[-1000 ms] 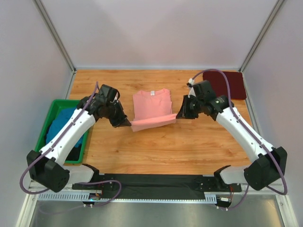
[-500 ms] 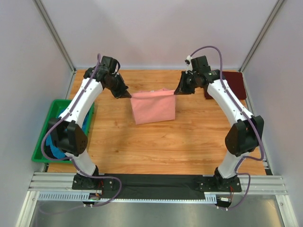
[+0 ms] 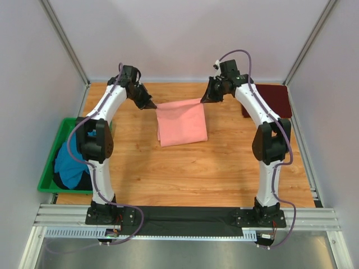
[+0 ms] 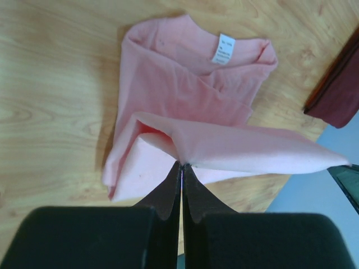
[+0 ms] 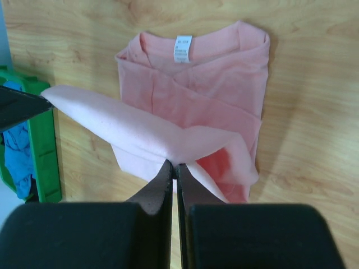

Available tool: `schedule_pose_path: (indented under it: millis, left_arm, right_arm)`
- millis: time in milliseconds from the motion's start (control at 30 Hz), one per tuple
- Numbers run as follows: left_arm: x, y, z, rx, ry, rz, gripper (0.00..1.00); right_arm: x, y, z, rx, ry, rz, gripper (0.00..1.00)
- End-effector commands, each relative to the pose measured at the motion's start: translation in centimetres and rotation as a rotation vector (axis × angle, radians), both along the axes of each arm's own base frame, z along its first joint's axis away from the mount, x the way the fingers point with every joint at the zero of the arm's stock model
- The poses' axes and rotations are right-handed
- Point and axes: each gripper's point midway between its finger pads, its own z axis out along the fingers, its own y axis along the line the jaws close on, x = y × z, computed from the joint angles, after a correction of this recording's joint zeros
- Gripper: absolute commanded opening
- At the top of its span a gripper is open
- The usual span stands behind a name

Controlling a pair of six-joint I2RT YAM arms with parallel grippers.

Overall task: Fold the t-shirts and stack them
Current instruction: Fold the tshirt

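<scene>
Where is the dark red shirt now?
In the top view, the dark red shirt lies at the table's far right corner, beside the right arm.

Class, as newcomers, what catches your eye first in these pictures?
The central salmon-pink t-shirt stands out, one edge held up between the left gripper and right gripper, both shut on it. Then the maroon t-shirt at the far right corner and the teal t-shirt in the green bin, left.
</scene>
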Motion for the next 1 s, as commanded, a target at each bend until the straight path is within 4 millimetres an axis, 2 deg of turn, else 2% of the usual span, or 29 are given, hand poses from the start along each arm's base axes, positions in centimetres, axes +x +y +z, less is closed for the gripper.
schedule_pose_path:
  millis: [0, 33, 100, 133, 167, 200, 233, 267, 300, 333, 367, 400, 433, 467, 500, 533, 567, 600, 633, 667, 767, 833, 933, 967]
  left_arm:
    - [3.5, 0.1, 1.0, -0.058, -0.105, -0.001, 0.00]
    - [4.6, 0.3, 1.0, -0.070, -0.134, 0.009, 0.00]
    - [6.3, 0.1, 0.5, -0.108, -0.174, 0.004, 0.00]
    - [7.2, 0.3, 0.7, -0.119, -0.197, 0.011, 0.02]
    - [7.9, 0.3, 0.7, -0.121, -0.214, 0.012, 0.06]
    - [9.1, 0.6, -0.7, -0.117, -0.220, 0.017, 0.13]
    - [10.0, 0.9, -0.4, -0.116, -0.243, 0.018, 0.25]
    - [10.4, 1.2, -1.1, -0.113, -0.226, 0.027, 0.29]
    - [10.2, 1.8, -3.2, -0.134, -0.156, 0.023, 0.31]
    - [10.4, 2.0, -2.6, -0.140, -0.157, 0.012, 0.32]
    - [9.9, 2.9, -2.6, -0.087, -0.157, 0.003, 0.33]
    - [8.7, 3.1, -2.2, -0.055, -0.140, -0.011, 0.34]
    - [6.9, 3.4, -3.9, -0.018, -0.093, -0.024, 0.34]
    - [5.8, 3.8, -2.1, 0.021, -0.130, -0.026, 0.35]
    - [3.3, 3.6, -4.4, 0.037, -0.061, -0.043, 0.36]
    - [2.1, 3.4, -4.6, 0.043, -0.054, -0.055, 0.36]
    - [1.2, 3.0, -3.4, 0.041, -0.090, -0.074, 0.36]
    - [-0.8, 2.3, -5.2, 0.042, -0.045, -0.103, 0.37]
    - [-1.6, 1.7, -5.3, 0.035, -0.049, -0.124, 0.37]
    - [-2.0, 0.6, -4.9, 0.021, -0.078, -0.159, 0.38]
    - [-3.7, -1.0, -6.3, 0.023, -0.046, -0.217, 0.38]
    - [-3.9, -1.4, -6.5, 0.029, -0.039, -0.233, 0.37]
    - [-4.6, -1.5, -8.0, 0.059, 0.007, -0.233, 0.37]
    - [-5.2, -1.5, -8.6, 0.070, 0.033, -0.233, 0.36]
  right_arm:
    - [3.8, -0.1, 1.1, 0.051, -0.094, -0.018, 0.01]
    - [4.6, 0.1, -0.3, 0.059, -0.085, -0.013, 0.01]
    - [6.1, 0.4, -0.3, 0.075, -0.120, -0.005, 0.02]
    - [6.9, 0.5, -2.4, 0.079, -0.095, -0.006, 0.03]
    - [7.5, 0.8, -3.0, 0.091, -0.093, -0.007, 0.06]
    - [8.7, 1.2, -2.8, 0.113, -0.124, 0.001, 0.08]
    - [9.1, 1.6, -3.1, 0.145, -0.122, 0.023, 0.11]
    - [9.7, 1.8, -5.7, 0.144, -0.087, 0.026, 0.20]
    - [10.3, 1.6, -5.1, 0.142, -0.097, 0.020, 0.25]
    - [10.4, 1.3, -5.5, 0.147, -0.081, 0.020, 0.30]
    - [10.2, 1.3, -5.2, 0.155, -0.082, 0.040, 0.43]
    - [9.5, 1.2, -4.8, 0.157, -0.075, 0.056, 0.47]
    - [8.4, 0.8, -5.7, 0.141, -0.044, 0.064, 0.50]
    - [7.6, 0.6, -3.6, 0.136, -0.079, 0.075, 0.52]
    - [6.9, 0.2, -3.3, 0.122, -0.083, 0.078, 0.53]
    - [5.3, -0.3, -5.0, 0.110, -0.029, 0.077, 0.54]
    - [4.4, -0.4, -3.1, 0.115, -0.062, 0.088, 0.54]
    - [3.9, -0.5, -3.2, 0.109, -0.066, 0.097, 0.55]
    - [2.8, -0.8, -4.4, 0.101, -0.036, 0.098, 0.56]
    - [2.5, -0.9, -4.1, 0.101, -0.049, 0.102, 0.56]
    - [1.1, -0.6, -5.5, 0.115, -0.002, 0.128, 0.55]
    - [0.2, -0.6, -7.1, 0.100, 0.036, 0.151, 0.54]
    - [-0.9, -0.8, -8.2, 0.076, 0.054, 0.166, 0.54]
    - [-1.6, -0.9, -9.2, 0.073, 0.071, 0.165, 0.54]
